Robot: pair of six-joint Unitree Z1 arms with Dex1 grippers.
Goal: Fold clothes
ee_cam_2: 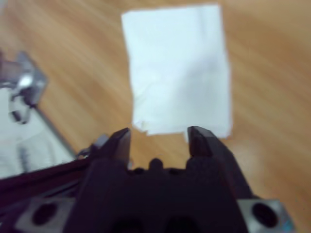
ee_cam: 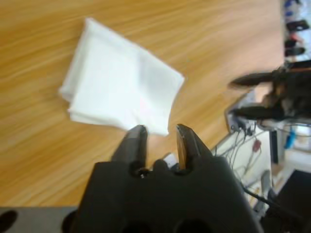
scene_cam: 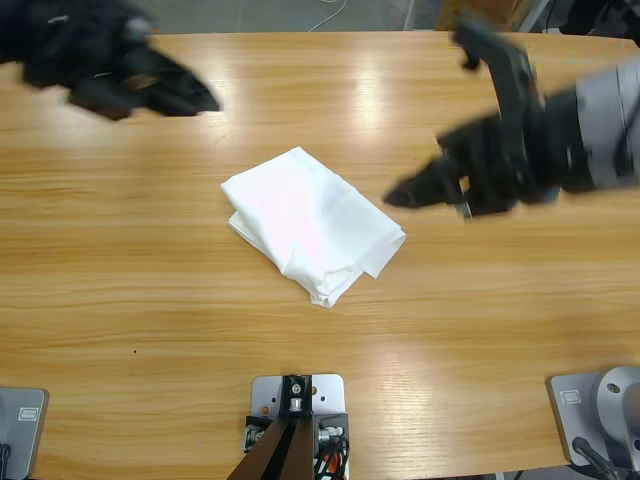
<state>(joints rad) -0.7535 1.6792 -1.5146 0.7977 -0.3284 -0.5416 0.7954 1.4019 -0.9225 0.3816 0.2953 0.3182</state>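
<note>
Left tool [ee_cam: 158,135]: jaws parted, nothing held, raised clear of the worktop [scene_cam: 120,250] near its upper left corner. Right tool [ee_cam_2: 159,137]: jaws parted, empty, held above the worktop just right of the T-shirt [scene_cam: 312,224]. T-shirt: white, folded into a compact rectangle, laid mid-worktop between both tools, untouched by either.

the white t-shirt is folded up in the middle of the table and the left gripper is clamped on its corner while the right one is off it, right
Not quite. The left gripper holds nothing: the left wrist view shows its jaws open and empty, off the T-shirt. The rest stands: the shirt lies folded mid-table, and the right gripper is off it too.
</note>
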